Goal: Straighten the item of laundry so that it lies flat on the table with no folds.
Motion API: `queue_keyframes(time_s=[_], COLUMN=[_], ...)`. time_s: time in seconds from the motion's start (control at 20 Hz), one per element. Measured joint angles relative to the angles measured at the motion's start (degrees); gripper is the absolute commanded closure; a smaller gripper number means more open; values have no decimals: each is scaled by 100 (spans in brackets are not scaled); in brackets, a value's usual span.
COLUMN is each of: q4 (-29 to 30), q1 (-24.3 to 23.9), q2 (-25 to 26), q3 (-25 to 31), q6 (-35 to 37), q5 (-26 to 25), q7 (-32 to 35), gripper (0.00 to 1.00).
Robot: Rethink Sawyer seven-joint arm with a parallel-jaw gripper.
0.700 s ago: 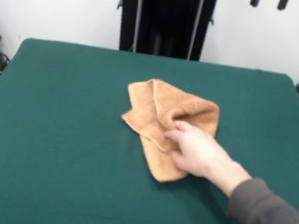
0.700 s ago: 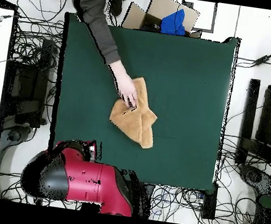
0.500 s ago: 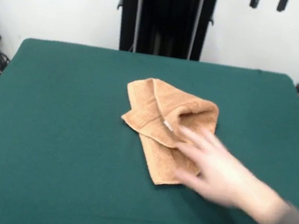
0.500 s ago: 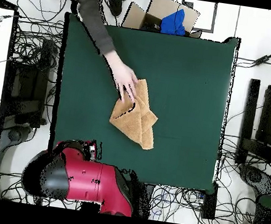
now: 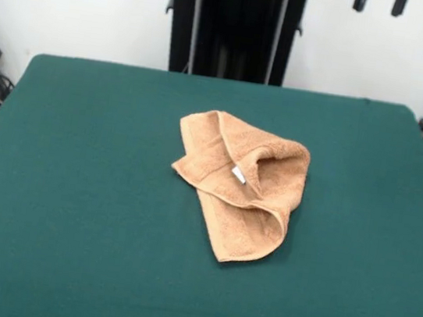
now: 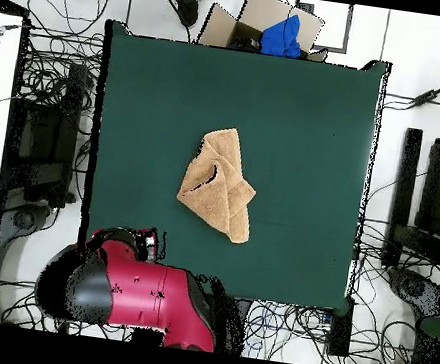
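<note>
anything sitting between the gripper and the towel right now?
Nothing visible. The towel lies crumpled and folded over itself near the middle of the green table, with only bare cloth around it. The gripper shows just its two tips at the top edge, drawn back above the table's far side.

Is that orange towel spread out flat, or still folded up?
Folded. The towel lies crumpled on the table, layers overlapping, its white tag showing.
</note>
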Motion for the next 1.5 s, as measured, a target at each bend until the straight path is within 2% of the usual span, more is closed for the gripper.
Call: queue_keyframes(time_s=[1.0,1.5], q4=[1,-1], q1=[-50,-326], q2=[8,547], q3=[2,2], q6=[-31,-983], q5=[1,2], q7=[1,1], gripper=[0,0])
